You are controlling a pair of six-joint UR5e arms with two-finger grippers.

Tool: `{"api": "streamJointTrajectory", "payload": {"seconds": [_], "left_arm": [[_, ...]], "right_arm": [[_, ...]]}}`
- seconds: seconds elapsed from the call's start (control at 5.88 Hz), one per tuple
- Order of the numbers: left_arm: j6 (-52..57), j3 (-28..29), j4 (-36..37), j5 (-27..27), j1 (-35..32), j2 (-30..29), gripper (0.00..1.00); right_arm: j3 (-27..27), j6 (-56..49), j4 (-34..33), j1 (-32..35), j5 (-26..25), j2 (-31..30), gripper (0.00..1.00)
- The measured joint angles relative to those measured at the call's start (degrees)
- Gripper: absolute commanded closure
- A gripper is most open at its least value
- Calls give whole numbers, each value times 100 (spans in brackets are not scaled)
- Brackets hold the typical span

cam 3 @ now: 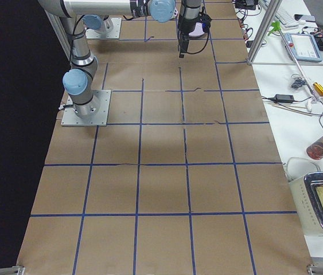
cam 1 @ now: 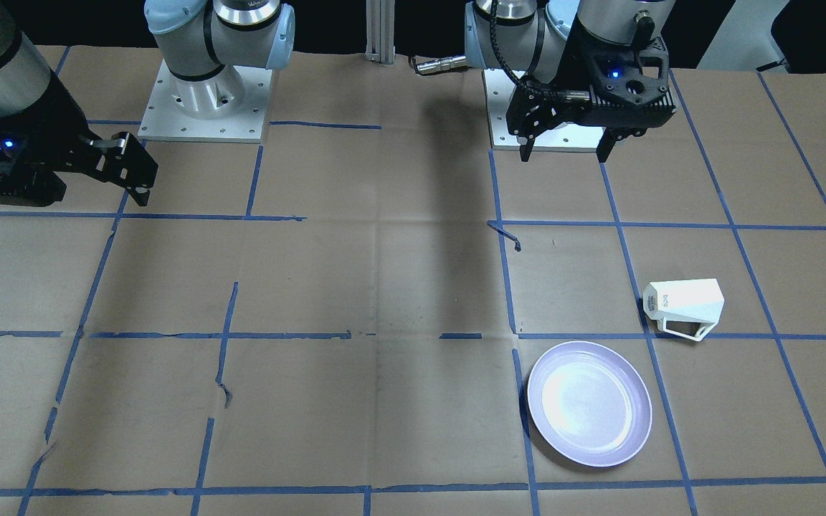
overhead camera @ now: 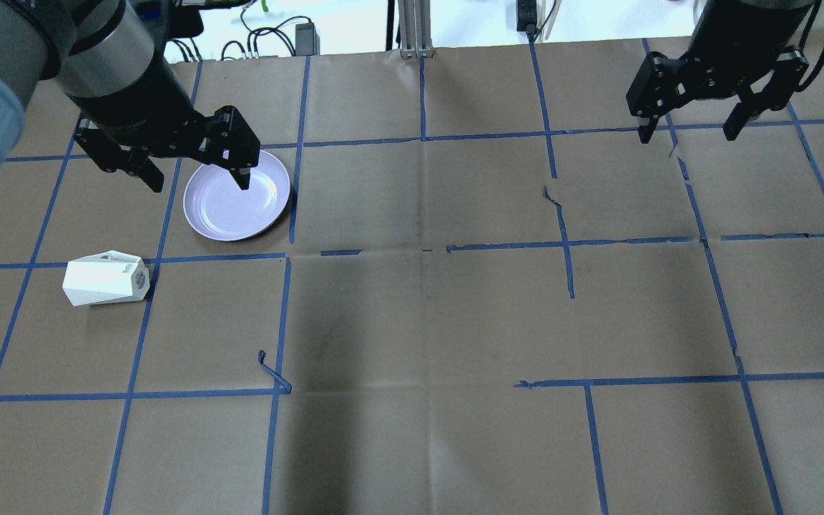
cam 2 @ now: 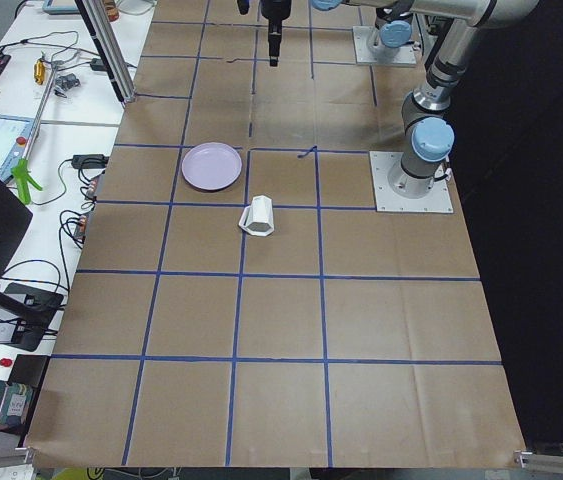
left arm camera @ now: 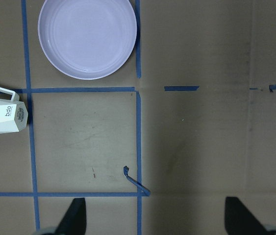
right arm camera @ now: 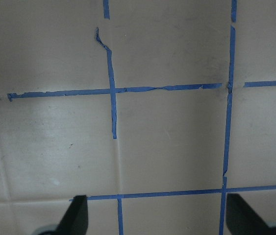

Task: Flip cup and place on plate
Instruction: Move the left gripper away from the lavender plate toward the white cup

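Observation:
The white faceted cup (overhead camera: pixel 104 279) lies on its side on the table's left half, lettered base towards the table's middle and handle away from the robot. It also shows in the front view (cam 1: pixel 684 302), the exterior left view (cam 2: pixel 259 216) and the left wrist view (left arm camera: pixel 0 116). The empty lavender plate (overhead camera: pixel 233 207) sits just beyond it, and shows too in the front view (cam 1: pixel 589 403) and the left wrist view (left arm camera: pixel 87 36). My left gripper (overhead camera: pixel 199 186) hangs open and empty high above this area (left arm camera: pixel 157 218). My right gripper (overhead camera: pixel 686 136) is open and empty, high over the far right (right arm camera: pixel 157 215).
Brown paper with a blue tape grid (overhead camera: pixel 426 250) covers the table. The arm bases (cam 1: pixel 201 100) stand at the robot's edge. An aluminium post (overhead camera: pixel 412 28) stands at the far edge. Benches with cables and tools (cam 2: pixel 41 120) run along the operators' side.

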Motion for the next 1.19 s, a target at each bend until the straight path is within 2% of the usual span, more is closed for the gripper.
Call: {"api": "streamJointTrajectory", "payload": {"seconds": [0.34,0.51,0.85,1.19], "left_arm": [[3,26,-12,8,119,8,0],[89,45,-14,1,480,1,0],[1301,141,12,-36,1843,-139,0],[3431,214,252,-48,3436,-483,0]], "right_arm": [[0,0,0,0,0,0,0],[0,0,0,0,0,0,0],[0,0,0,1,0,0,0],[0,0,0,1,0,0,0]]}}
